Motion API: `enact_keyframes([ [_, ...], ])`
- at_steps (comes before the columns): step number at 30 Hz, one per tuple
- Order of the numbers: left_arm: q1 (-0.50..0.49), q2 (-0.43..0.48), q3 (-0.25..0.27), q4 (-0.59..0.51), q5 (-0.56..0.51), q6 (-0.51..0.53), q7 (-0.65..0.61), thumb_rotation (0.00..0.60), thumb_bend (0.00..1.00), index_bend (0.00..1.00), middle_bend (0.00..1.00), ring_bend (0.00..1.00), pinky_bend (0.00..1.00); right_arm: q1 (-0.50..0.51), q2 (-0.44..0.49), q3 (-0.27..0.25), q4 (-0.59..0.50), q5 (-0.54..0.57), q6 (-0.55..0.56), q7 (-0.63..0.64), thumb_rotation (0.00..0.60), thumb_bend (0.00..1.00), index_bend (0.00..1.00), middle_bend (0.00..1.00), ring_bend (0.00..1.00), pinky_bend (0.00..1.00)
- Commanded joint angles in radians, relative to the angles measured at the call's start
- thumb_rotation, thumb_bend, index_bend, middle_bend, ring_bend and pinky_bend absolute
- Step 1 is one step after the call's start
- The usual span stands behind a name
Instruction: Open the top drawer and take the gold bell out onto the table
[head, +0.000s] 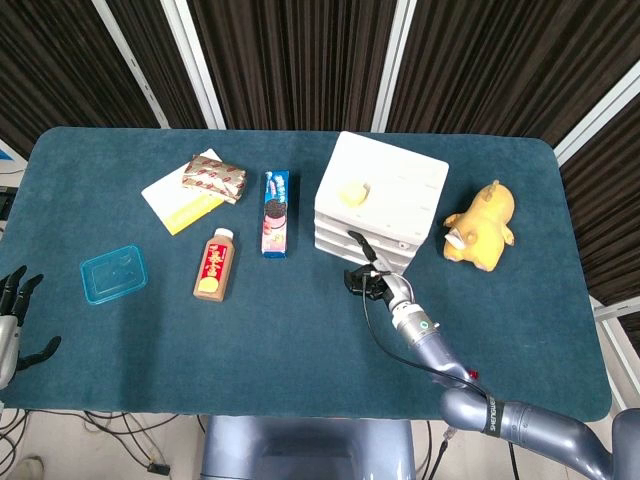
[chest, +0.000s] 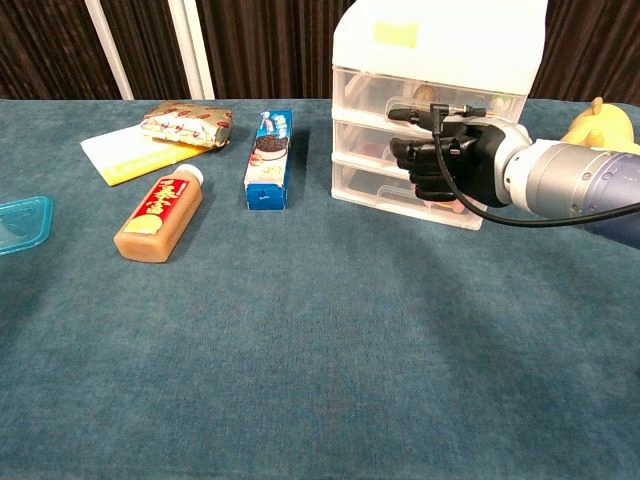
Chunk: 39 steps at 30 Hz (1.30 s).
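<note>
The white drawer unit (chest: 440, 60) stands toward the far right of the blue table (chest: 300, 350), its three clear-fronted drawers all pushed in. The right hand (chest: 445, 150) is raised in front of the unit, its dark fingers curled in toward the palm while one finger (chest: 420, 113) stretches out level toward the front of the top drawer (chest: 420, 95); whether it touches the drawer cannot be told, and nothing shows in its grasp. The gold bell cannot be made out: only a pale shape shows dimly through the top drawer's front, just above that outstretched finger. In the head view the same hand sits at the near face of the unit. The left hand (head: 15, 320) is held above the near left edge of the table, well apart from the unit, fingers spread and holding nothing. A yellow plush toy (head: 482, 225) sits just right of the unit; a cookie box (chest: 268, 158), a brown bottle (chest: 158, 215), a wrapped snack (chest: 187, 122) and a blue lid (head: 113, 273) lie to the left.
</note>
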<state>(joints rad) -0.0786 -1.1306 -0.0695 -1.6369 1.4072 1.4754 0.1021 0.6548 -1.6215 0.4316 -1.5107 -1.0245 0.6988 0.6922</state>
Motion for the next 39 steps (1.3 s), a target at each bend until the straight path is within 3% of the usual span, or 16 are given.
enact_keyframes([
  [1, 0.0, 0.0, 0.0, -0.001, -0.001, -0.001, 0.001, 0.6, 0.19, 0.1, 0.0, 0.0, 0.0, -0.001, 0.006, 0.0, -0.002, -0.018, -0.015, 0.022, 0.6, 0.63, 0.0, 0.96, 1.0, 0.96],
  [18, 0.0, 0.0, -0.001, -0.001, -0.003, -0.001, 0.003, 0.6, 0.19, 0.1, 0.0, 0.0, 0.0, -0.021, 0.033, -0.004, 0.0, -0.143, -0.054, 0.175, 0.6, 0.63, 0.07, 0.96, 1.0, 0.96],
  [39, -0.001, 0.0, -0.001, 0.0, -0.005, -0.003, 0.003, 0.6, 0.19, 0.1, 0.0, 0.0, 0.0, -0.03, 0.062, -0.071, -0.037, -0.267, -0.025, 0.267, 0.6, 0.63, 0.08, 0.97, 1.0, 0.96],
])
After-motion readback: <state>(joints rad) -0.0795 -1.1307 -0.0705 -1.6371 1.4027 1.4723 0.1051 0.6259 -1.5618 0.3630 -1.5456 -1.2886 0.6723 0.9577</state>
